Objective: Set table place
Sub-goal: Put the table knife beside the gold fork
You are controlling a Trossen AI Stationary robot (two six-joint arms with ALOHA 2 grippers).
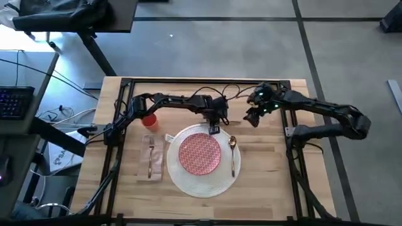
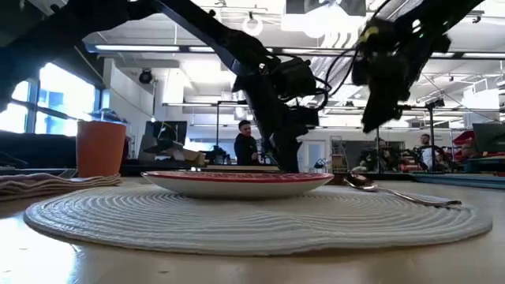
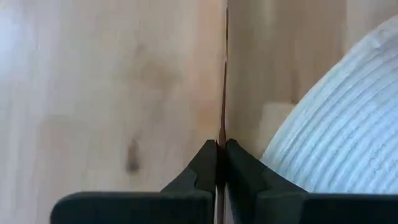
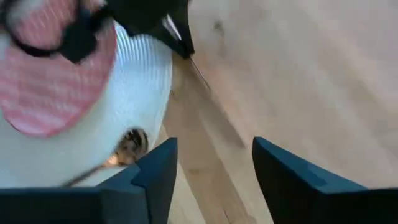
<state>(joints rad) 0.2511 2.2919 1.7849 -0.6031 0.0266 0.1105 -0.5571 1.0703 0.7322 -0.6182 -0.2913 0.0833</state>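
- High view: the round white woven placemat point(image 1: 202, 179) is lying on the light-wood butcher-block table point(image 1: 270, 182), carrying the red-patterned pink plate point(image 1: 200, 153). A gold-toned spoon point(image 1: 232, 152) is resting on the mat's right part. A gold-toned fork point(image 1: 151, 157) is lying on the beige-pink cloth napkin point(image 1: 151, 158), left of the mat. The small orange-red cup point(image 1: 149, 120) is standing behind the napkin. The left claw point(image 1: 213, 129) is hovering at the mat's far edge; the right claw point(image 1: 250, 117) is hanging beyond the spoon.
- Low view: the plate point(image 2: 237, 183) is sitting flat on the mat point(image 2: 252, 217), the cup point(image 2: 101, 148) upright at the left.
- Left wrist view: the left claw point(image 3: 221, 163) is pinched narrow on a thin metal blade point(image 3: 224, 74), just beside the mat point(image 3: 348, 130).
- Right wrist view: the right claw point(image 4: 214, 163) is standing wide, gripping nothing, near the spoon point(image 4: 127, 146).
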